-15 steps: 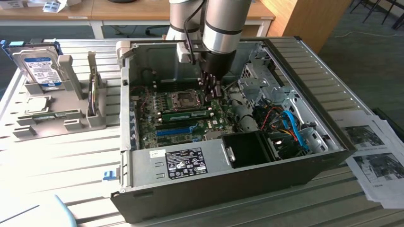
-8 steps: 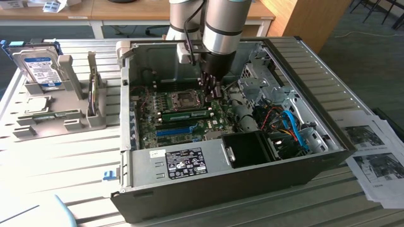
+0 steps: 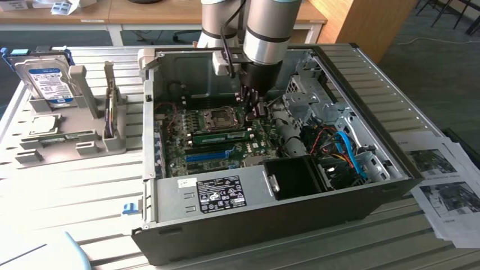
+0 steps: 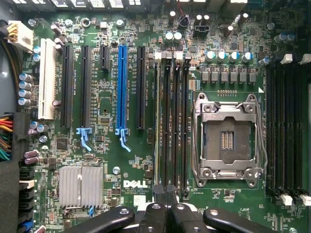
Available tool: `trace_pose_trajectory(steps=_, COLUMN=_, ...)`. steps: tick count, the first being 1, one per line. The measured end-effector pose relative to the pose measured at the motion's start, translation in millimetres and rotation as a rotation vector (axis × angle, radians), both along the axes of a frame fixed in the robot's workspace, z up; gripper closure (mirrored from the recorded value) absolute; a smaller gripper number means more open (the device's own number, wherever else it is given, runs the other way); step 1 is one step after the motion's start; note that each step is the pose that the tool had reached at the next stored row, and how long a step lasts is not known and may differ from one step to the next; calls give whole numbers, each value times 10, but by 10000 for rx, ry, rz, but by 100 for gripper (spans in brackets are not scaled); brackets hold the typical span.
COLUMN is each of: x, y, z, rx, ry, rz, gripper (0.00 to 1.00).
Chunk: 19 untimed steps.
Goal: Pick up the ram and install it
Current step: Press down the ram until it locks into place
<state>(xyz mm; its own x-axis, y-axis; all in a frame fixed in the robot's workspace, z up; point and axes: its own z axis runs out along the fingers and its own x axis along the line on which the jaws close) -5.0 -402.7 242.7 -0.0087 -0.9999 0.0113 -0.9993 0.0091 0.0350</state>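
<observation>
The ram (image 3: 223, 136), a long green stick, lies in a memory slot on the motherboard inside the open case. In the wrist view the ram (image 4: 158, 126) appears edge-on as a thin pale strip in the slot nearest the blue connector. My gripper (image 3: 252, 108) hangs from the arm inside the case, above the board near the ram's far end and beside the CPU socket (image 3: 219, 117). Seen from the wrist, the gripper (image 4: 165, 198) has its black fingertips pressed together, shut with nothing between them, over the end of the slot row.
The case walls (image 3: 360, 84) enclose the arm, and cables and a black fan shroud (image 3: 296, 177) sit at the exterior view's right. A grey fixture (image 3: 71, 143) at the exterior view's left holds a hard drive (image 3: 46, 83) and a thin board on edge (image 3: 111, 112). Papers (image 3: 446, 180) lie at the exterior view's right.
</observation>
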Motion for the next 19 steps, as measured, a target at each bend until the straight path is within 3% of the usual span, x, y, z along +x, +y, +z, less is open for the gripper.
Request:
trace_pose_trajectory(steps=7, x=0, y=-1, z=-56, rx=-2, ry=2, rz=1, gripper=91)
trace_pose_trajectory(steps=19, x=36, y=0, z=-66, rx=1, ry=3, rz=0, gripper=91)
